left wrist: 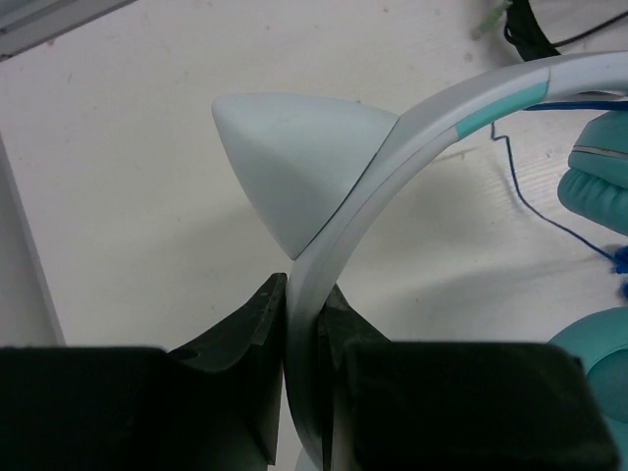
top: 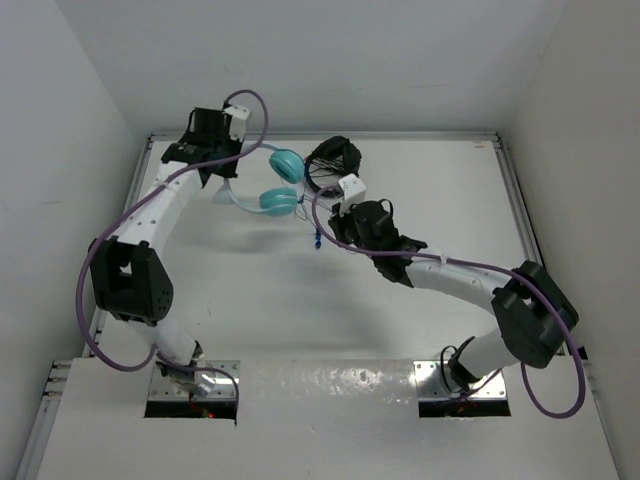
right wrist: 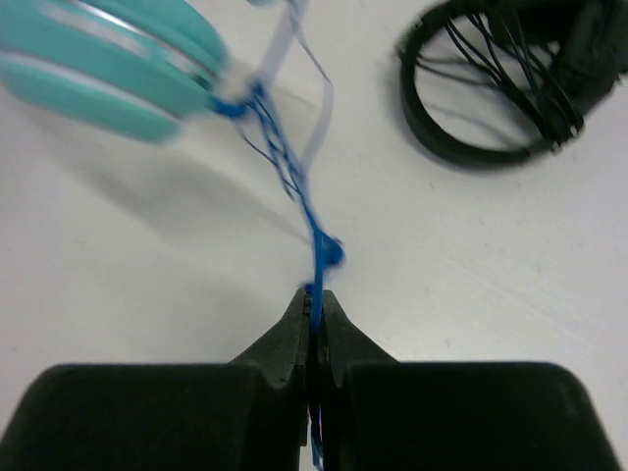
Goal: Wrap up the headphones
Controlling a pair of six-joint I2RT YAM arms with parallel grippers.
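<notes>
The headphones [top: 280, 200] hung far back over the worktop [top: 260, 300] beside a black headset [top: 332, 160] in the top view, where the grips were too small to read. The left wrist showed the left pincer [left wrist: 302, 306] closed on the pale headband [left wrist: 392, 147]. The right wrist showed the right pincer [right wrist: 312, 306] pinching the thin blue cable [right wrist: 314, 226], which might slip or snag at its knot if pulled; the cup [right wrist: 108, 69] was blurred.

Both arms built alike: left arm [top: 160, 215], right arm [top: 455, 278]. White tubular links, chunky black joint housings. A purple cable [top: 266, 118] loops loose along each. Small white camera block [top: 237, 122] just back of the fingers [left wrist: 250, 339]. Fingers matte black, wedge-shaped, tapering to thin tips. Bare metal base plates [top: 225, 375].
</notes>
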